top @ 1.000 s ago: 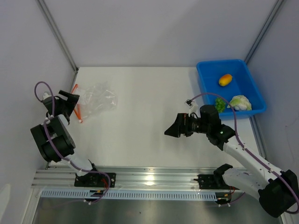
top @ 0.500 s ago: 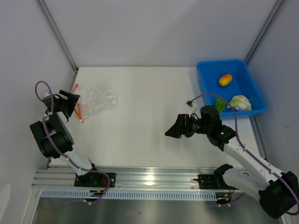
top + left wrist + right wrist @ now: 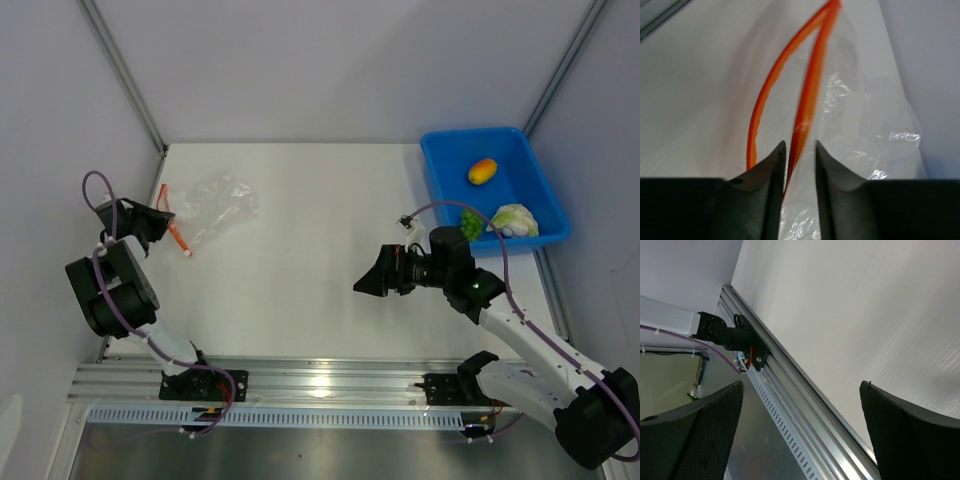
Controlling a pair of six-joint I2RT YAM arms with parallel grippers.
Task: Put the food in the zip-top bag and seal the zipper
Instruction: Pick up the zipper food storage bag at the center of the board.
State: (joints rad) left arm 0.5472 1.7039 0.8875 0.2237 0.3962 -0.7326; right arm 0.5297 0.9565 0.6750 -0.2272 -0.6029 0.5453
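Note:
The clear zip-top bag point(image 3: 215, 205) lies at the table's far left, its orange-red zipper point(image 3: 175, 228) facing my left gripper point(image 3: 155, 222). In the left wrist view the zipper point(image 3: 810, 85) gapes in a loop on the bag point(image 3: 865, 125). One side of the strip runs between the jaws of the left gripper point(image 3: 800, 150), which stand narrowly apart, the strip against the left finger. The food sits in the blue tray point(image 3: 440, 140): orange-yellow fruit point(image 3: 482, 171), green cluster point(image 3: 469, 222), cauliflower point(image 3: 513, 219). My right gripper point(image 3: 362, 284) hovers open and empty at mid-table.
The right wrist view shows my right gripper point(image 3: 801, 385) wide open, with the table's near edge and the aluminium rail point(image 3: 790, 390) beyond. The grey side wall stands close behind the left arm. The tray sits in the far right corner.
The left gripper's jaws have narrowed from wide open around the zipper strip. The bag has shifted slightly right and away. The right arm has not moved.

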